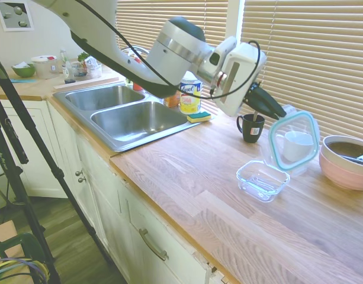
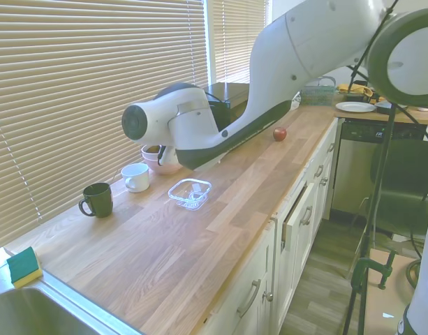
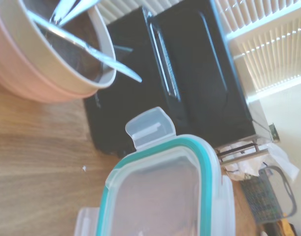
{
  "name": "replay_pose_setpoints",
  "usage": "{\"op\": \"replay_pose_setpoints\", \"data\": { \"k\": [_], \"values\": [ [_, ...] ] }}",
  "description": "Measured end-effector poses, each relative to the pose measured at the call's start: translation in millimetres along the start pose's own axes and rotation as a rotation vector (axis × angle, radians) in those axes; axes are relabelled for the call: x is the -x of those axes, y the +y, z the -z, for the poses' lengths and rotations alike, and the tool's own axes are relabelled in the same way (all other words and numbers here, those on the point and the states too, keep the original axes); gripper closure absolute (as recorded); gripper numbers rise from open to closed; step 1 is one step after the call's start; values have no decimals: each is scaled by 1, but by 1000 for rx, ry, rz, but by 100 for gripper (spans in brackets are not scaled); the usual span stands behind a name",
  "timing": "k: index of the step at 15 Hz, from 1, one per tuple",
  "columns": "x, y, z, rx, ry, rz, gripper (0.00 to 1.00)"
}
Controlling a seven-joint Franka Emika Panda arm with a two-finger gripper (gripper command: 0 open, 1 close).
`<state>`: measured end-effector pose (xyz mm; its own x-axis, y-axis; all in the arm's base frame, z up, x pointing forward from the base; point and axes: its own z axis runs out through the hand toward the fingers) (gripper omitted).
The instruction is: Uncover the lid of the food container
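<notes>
sunlit blinds (image 1: 305, 53) behind a wooden counter (image 1: 187, 195) and steel sink (image 1: 125, 112).

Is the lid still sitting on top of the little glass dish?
No, the claw holds the lid up in the air, tilted, while the glass dish sits open on the wooden counter below.

White robot arm with dark trim

The arm (image 1: 169, 50) is glossy white with rounded, bulging joints; one joint carries a dark grey cap and a silver metal ring. A thin black cable (image 1: 119, 35) loops along its outside. The boxy white wrist block (image 1: 240, 77) ends in the gripper (image 1: 275, 110), whose tapered fingers are dark grey to black.
</notes>
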<state>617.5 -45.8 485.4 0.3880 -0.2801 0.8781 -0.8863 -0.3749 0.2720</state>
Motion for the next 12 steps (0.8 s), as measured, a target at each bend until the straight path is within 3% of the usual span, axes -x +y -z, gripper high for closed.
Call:
{"op": "replay_pose_setpoints", "data": {
  "k": [3, 7, 12],
  "values": [
    [-8, -6, 61, -151, -44, -48, 100],
    [-2, -19, 108, -309, -134, -85, 100],
    [24, -31, 126, -490, -449, -98, 100]
  ]
}}
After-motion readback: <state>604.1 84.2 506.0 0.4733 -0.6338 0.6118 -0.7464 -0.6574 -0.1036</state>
